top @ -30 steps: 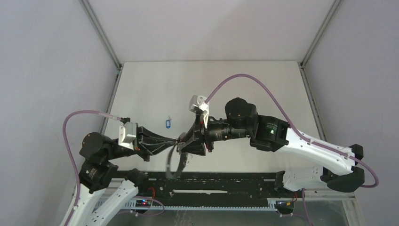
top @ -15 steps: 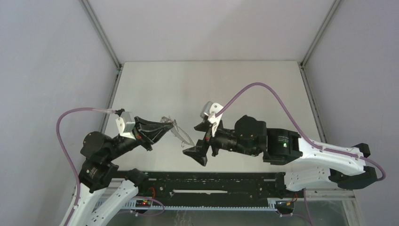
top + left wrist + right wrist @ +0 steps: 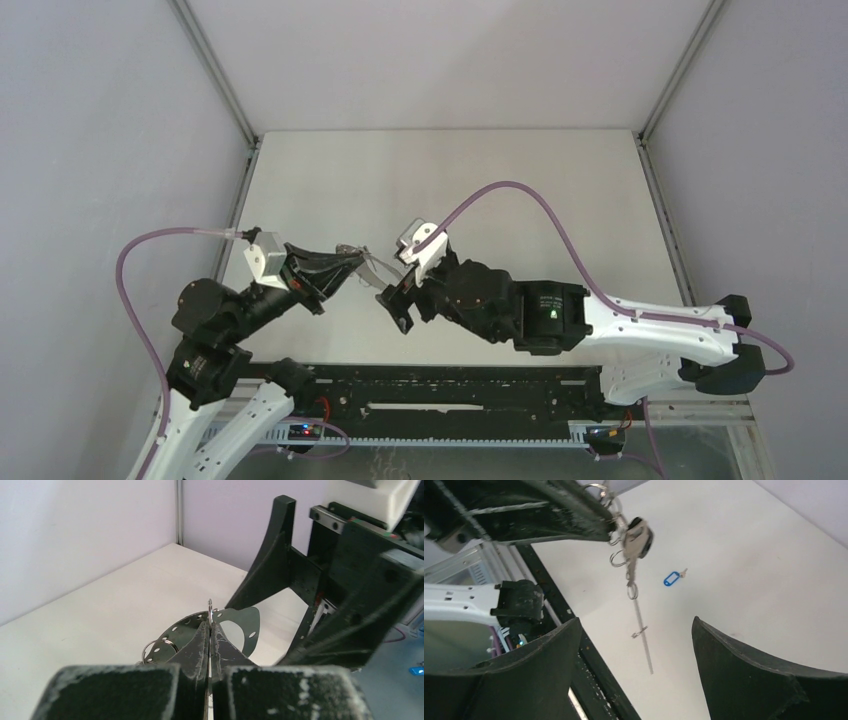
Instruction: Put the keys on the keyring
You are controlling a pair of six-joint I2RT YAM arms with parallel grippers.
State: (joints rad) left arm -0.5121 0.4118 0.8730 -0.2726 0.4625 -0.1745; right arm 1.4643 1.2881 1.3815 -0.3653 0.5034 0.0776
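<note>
My left gripper is shut on the keyring, a thin grey loop with small holes and small rings, and holds it above the table. In the right wrist view the keyring shows edge-on, hanging down from the left fingers. The black-headed key hangs on it near those fingers. The blue-headed key lies loose on the table. It is hidden in the top view. My right gripper is open and empty, just right of the keyring; its jaws stand wide apart.
The black rail runs along the table's near edge under both arms. Grey walls close in the white table on three sides. Purple cables loop above both arms.
My left gripper moved the keyring a little away from the rail at the same height. My right gripper let go, drew back to the right, then moved up-left close to the keyring again.
</note>
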